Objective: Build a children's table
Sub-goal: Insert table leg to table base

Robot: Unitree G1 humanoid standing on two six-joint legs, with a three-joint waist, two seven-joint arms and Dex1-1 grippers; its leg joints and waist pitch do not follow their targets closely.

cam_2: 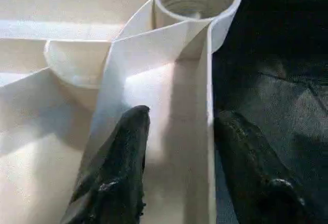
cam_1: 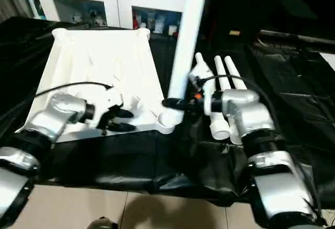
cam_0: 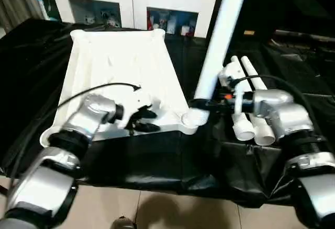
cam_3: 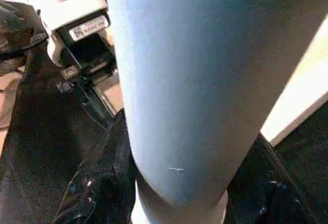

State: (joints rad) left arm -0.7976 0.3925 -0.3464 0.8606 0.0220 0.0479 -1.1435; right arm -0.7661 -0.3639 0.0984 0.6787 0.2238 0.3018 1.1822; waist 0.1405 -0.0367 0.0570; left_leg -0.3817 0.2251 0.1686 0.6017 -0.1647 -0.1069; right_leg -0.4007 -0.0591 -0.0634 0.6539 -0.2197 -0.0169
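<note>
A: How will the white plastic leg (cam_0: 222, 35) handle?

B: Light, stiff and smooth, probably slippery; best gripped low, near the corner socket (cam_0: 191, 119). The right gripper (cam_0: 201, 104) is clamped on it there, leg upright

A: And the table top (cam_0: 118, 64)?

B: Upside down on the black cloth. The left gripper (cam_2: 179, 167) straddles its near rim, jaws part open, one finger (cam_2: 115, 167) inside, not clamped

Left gripper (cam_0: 142, 120) straddles a rim with fingers apart; right gripper (cam_0: 201, 104) is clamped, forearm level.
</note>
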